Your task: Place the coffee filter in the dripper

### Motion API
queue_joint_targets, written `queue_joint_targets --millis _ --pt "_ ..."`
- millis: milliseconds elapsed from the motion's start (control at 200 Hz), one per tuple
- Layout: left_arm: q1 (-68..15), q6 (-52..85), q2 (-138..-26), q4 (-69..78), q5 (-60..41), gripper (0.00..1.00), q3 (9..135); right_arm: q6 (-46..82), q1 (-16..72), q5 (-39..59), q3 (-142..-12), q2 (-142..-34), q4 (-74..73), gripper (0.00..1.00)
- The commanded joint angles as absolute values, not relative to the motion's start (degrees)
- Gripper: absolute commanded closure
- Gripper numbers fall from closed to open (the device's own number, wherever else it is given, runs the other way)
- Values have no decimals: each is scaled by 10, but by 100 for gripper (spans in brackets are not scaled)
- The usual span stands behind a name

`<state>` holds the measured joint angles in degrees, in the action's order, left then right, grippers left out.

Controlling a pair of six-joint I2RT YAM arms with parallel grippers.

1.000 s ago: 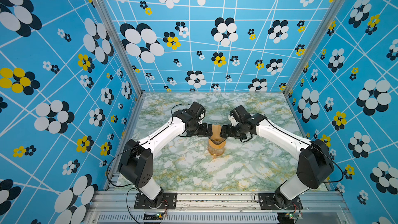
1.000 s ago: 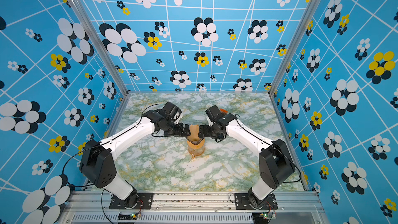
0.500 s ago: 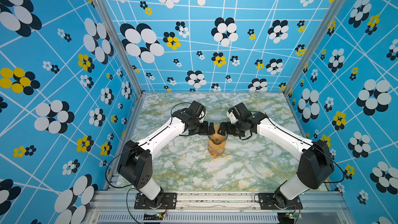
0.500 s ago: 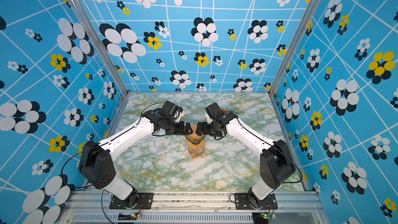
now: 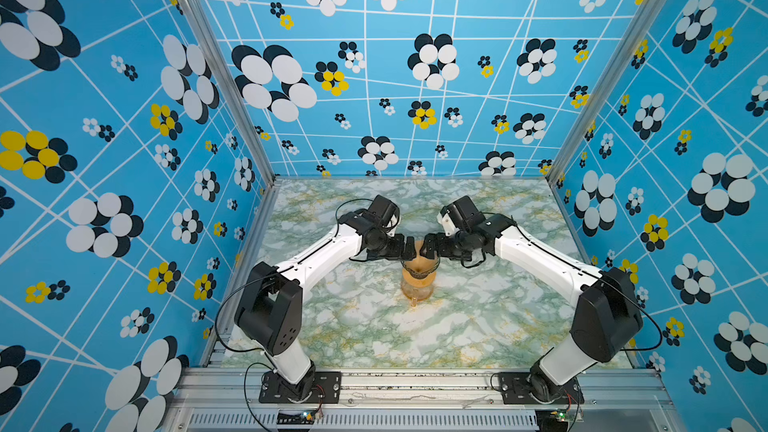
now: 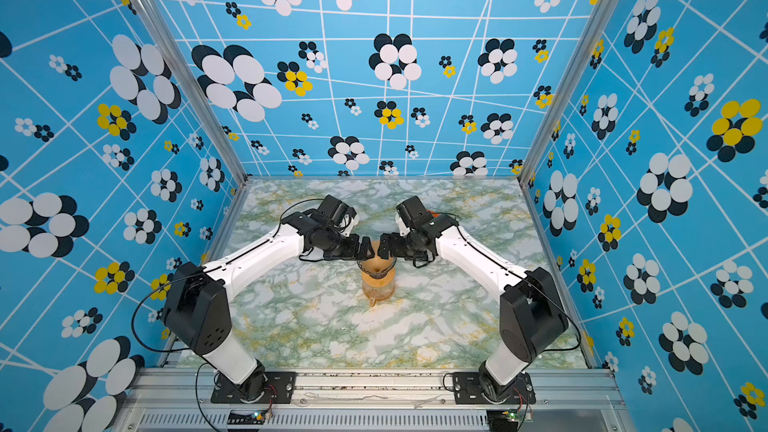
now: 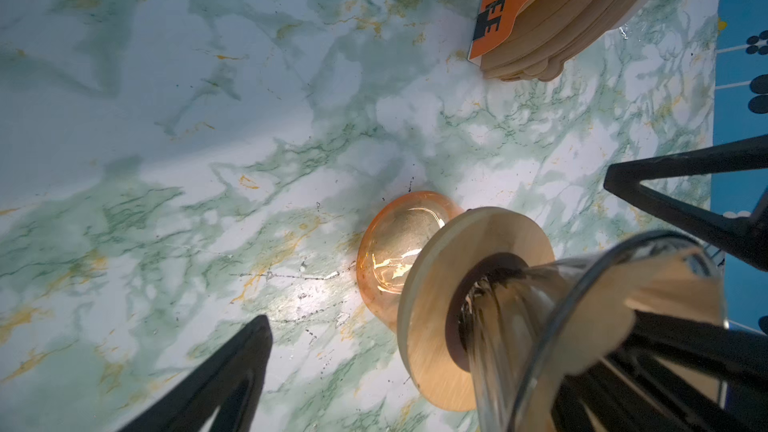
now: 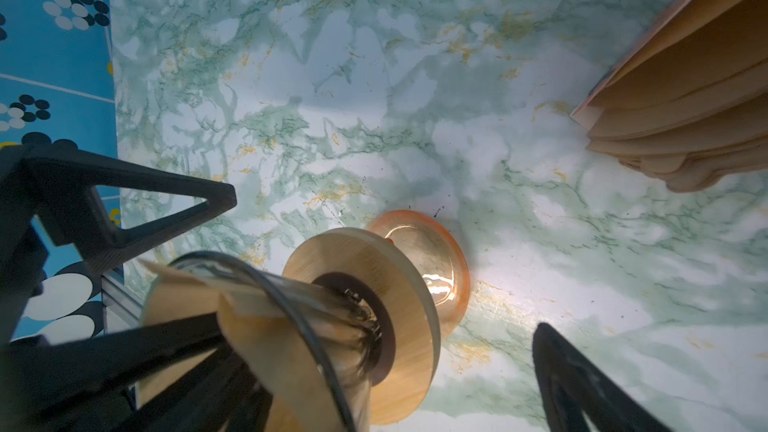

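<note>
- left gripper point(image 5: 409, 246): jaws wide, holding nothing. Tips sit at the left side of the dripper's mouth and have eased inward since a second ago. In the left wrist view one finger is close to the paper's edge, can't tell if it touches
- centre: coffee filter point(image 7: 660, 280) is down inside the dripper point(image 7: 515, 338), cone in cone, with one flap standing above the rim. Dripper is upright on the wooden ring point(image 7: 436, 280) over the amber carafe point(image 5: 417, 290), mid table point(image 5: 374, 326)
- right gripper point(image 5: 426, 249): same story, jaws wide and empty, at the right side of the mouth. The gap between the two grippers has narrowed a little and less tan paper shows in it
- read: placement looks done and both arms are still at the filter. Only risk is a finger catching the flap and lifting the filter, so retreat straight up
- spare filter stack point(image 7: 582, 14): well apart, not involved
</note>
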<state>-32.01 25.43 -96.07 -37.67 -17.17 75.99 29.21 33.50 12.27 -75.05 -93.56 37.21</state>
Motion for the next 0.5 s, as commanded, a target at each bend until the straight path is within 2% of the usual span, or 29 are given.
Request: queue_joint_targets --millis 0,495 --pt "-322 245 -972 -373 -169 1 779 297 329 109 -761 -945 377 4" --pt "-322 256 -975 -374 -133 1 771 297 327 88 -760 -949 382 5"
